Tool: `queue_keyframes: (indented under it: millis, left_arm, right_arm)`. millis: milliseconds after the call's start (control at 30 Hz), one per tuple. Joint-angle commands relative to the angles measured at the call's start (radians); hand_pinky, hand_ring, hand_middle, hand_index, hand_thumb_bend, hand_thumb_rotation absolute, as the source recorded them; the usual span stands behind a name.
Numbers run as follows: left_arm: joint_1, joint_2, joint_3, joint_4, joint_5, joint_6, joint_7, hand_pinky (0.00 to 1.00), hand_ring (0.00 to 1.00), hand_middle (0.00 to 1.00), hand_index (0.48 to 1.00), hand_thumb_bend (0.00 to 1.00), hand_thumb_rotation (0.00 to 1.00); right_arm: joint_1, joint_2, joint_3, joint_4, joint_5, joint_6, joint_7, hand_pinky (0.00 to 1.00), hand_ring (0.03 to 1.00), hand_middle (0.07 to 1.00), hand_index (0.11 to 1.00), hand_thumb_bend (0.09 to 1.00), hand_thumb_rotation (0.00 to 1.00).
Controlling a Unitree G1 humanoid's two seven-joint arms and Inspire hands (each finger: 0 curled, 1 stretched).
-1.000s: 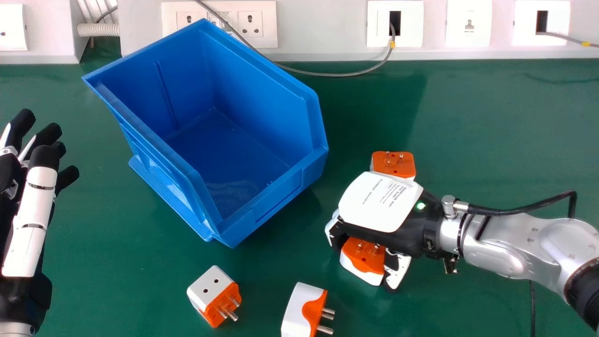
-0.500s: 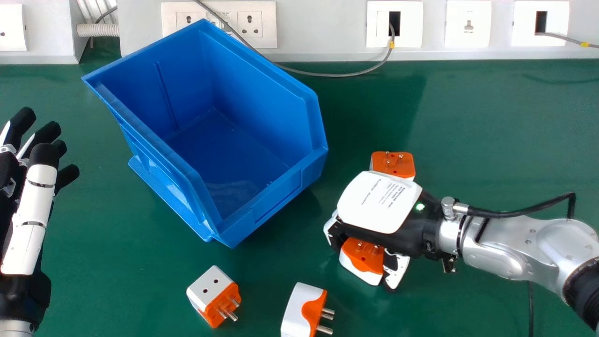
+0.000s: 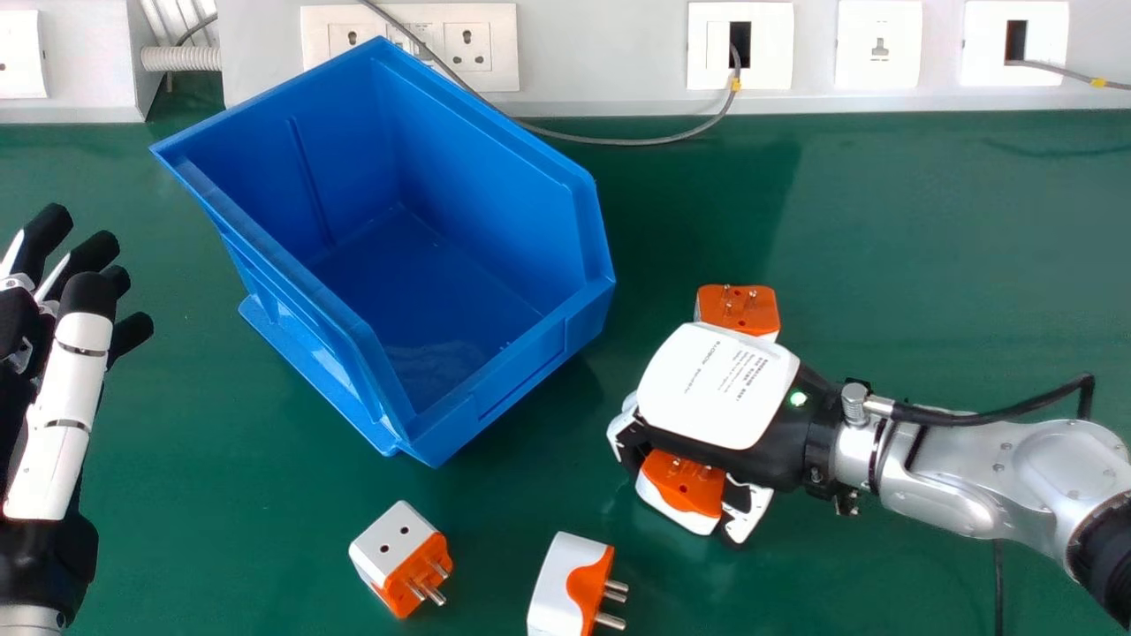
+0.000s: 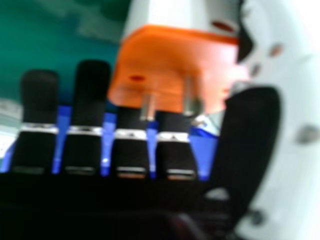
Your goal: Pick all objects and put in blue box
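Orange-and-white plug adapter point(image 3: 685, 484), between fingers and thumb, right hand point(image 3: 716, 386)

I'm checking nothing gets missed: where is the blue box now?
In the head view, the blue box stands left of the right hand, before the wall sockets.

We count four plug adapters point(image 3: 685, 481): one partly beneath the right hand point(image 3: 717, 384), one just beyond it, two to its left and nearer us. We count one blue box point(image 3: 292, 291) left of it and five wall plates point(image 3: 406, 44) farther beyond.
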Motion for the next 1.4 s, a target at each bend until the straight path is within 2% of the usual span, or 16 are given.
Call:
queue_keyframes:
  millis: [0, 300, 433, 533, 667, 833, 933, 1233, 1367]
  left_arm:
    - [0.004, 0.016, 0.007, -0.028, -0.002, -0.006, -0.005, 0.84, 0.91, 0.91, 0.934, 0.53, 0.71]
    - [0.002, 0.015, 0.006, -0.015, 0.001, -0.014, -0.017, 0.85, 0.91, 0.91, 0.939, 0.53, 0.71]
    - [0.004, 0.014, 0.005, -0.016, 0.000, -0.015, -0.020, 0.86, 0.92, 0.92, 0.947, 0.52, 0.71]
    - [0.006, 0.013, 0.005, -0.020, -0.001, -0.015, -0.020, 0.87, 0.93, 0.93, 0.955, 0.52, 0.72]
    - [0.004, 0.013, 0.008, -0.011, -0.001, -0.020, -0.023, 0.88, 0.93, 0.93, 0.958, 0.52, 0.72]
    - [0.000, 0.008, -0.001, -0.010, 0.011, -0.024, -0.020, 0.88, 0.93, 0.93, 0.960, 0.53, 0.72]
    - [-0.005, 0.010, -0.005, -0.007, 0.016, -0.026, -0.021, 0.89, 0.94, 0.94, 0.963, 0.53, 0.73]
    - [-0.011, 0.013, -0.002, 0.015, 0.019, -0.040, -0.032, 0.92, 0.95, 0.95, 0.976, 0.52, 0.75]
    - [-0.014, 0.012, -0.004, 0.023, 0.025, -0.047, -0.032, 0.92, 0.95, 0.95, 0.978, 0.51, 0.75]
  right_arm:
    - [-0.006, -0.001, -0.016, -0.021, 0.023, -0.003, -0.015, 0.35, 0.440, 0.481, 0.505, 0.500, 0.00]
    - [0.039, -0.029, -0.062, -0.128, 0.064, -0.004, 0.022, 0.34, 0.438, 0.486, 0.507, 0.500, 0.00]
    - [0.071, -0.050, -0.095, -0.202, 0.091, -0.001, 0.055, 0.34, 0.441, 0.492, 0.504, 0.500, 0.00]
    - [0.103, -0.070, -0.131, -0.271, 0.116, 0.004, 0.092, 0.32, 0.430, 0.489, 0.520, 0.497, 0.00]
    - [0.153, -0.110, -0.189, -0.401, 0.170, 0.018, 0.190, 0.32, 0.432, 0.494, 0.518, 0.497, 0.00]
    - [0.214, -0.155, -0.267, -0.550, 0.233, 0.033, 0.299, 0.33, 0.437, 0.492, 0.490, 0.499, 0.00]
    - [0.244, -0.170, -0.309, -0.620, 0.271, 0.042, 0.352, 0.33, 0.442, 0.490, 0.476, 0.499, 0.00]
    - [0.323, -0.168, -0.439, -0.798, 0.390, 0.064, 0.441, 0.34, 0.439, 0.502, 0.446, 0.499, 0.00]
    - [0.338, -0.143, -0.480, -0.845, 0.419, 0.077, 0.444, 0.34, 0.439, 0.503, 0.444, 0.499, 0.00]
